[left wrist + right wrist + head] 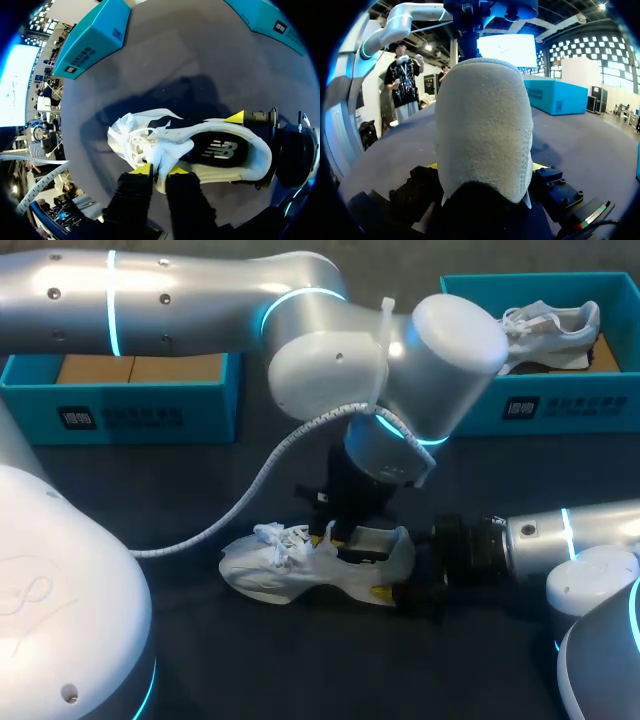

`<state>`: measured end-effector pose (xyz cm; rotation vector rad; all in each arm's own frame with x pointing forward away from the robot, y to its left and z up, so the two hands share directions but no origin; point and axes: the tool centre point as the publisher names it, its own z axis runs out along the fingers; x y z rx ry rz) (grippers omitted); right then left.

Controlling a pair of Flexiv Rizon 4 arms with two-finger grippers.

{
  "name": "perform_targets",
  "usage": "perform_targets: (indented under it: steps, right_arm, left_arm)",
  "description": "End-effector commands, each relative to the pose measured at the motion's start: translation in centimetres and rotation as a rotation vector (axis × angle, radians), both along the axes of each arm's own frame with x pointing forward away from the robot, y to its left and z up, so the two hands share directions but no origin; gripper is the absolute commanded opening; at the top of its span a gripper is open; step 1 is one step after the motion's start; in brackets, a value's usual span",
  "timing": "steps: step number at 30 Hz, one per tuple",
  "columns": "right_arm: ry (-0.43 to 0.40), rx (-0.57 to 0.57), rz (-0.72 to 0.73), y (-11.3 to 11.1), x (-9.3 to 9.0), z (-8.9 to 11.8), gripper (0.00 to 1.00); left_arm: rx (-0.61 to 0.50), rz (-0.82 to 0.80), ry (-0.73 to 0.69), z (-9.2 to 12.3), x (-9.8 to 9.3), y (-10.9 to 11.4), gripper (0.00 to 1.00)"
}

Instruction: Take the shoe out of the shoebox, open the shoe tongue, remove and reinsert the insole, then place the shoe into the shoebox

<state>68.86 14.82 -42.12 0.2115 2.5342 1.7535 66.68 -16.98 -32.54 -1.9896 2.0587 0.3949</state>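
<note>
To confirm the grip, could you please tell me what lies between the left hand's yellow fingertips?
The tongue of the white fabric sneaker, pinched from both sides; the left wrist view shows it.

Right jaws mostly behind shoe [485,130] heel — second shoe [555,322] partly behind left arm [300,330].

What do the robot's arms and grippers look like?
Left arm and right arm are silver tubes with rounded joints ringed in glowing cyan. A white coiled cable trails from the left. Left gripper and right gripper are black with yellow fingertips.
</note>
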Motion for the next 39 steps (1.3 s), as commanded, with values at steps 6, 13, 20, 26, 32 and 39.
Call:
perform_targets:
  steps: [6, 13, 20, 26, 32, 39]
  right_arm:
    - [0.003, -0.007, 0.0, 0.1, -0.1, 0.2, 0.0]
    - [0.003, -0.007, 0.0, 0.1, -0.1, 0.2, 0.0]
    - [0.003, -0.007, 0.0, 0.1, -0.1, 0.2, 0.0]
    - [0.003, -0.007, 0.0, 0.1, -0.1, 0.2, 0.0]
    - [0.003, -0.007, 0.0, 0.1, -0.1, 0.2, 0.0]
    - [0.003, -0.007, 0.0, 0.1, -0.1, 0.2, 0.0]
  left_arm:
    - [-0.123, 0.044, 0.013, 0.6, 0.5, 1.6, 0.0]
    - [-0.283, 0.098, -0.035, 1.8, 0.6, 4.1, 0.0]
    - [-0.413, 0.136, -0.048, 2.4, 0.9, 6.4, 0.0]
    - [-0.509, 0.158, -0.03, 2.4, 1.4, 8.5, 0.0]
    - [-0.548, 0.144, 0.023, 1.3, 1.3, 10.4, 0.0]
    - [-0.559, 0.157, 0.046, -0.2, 0.8, 11.9, 0.0]
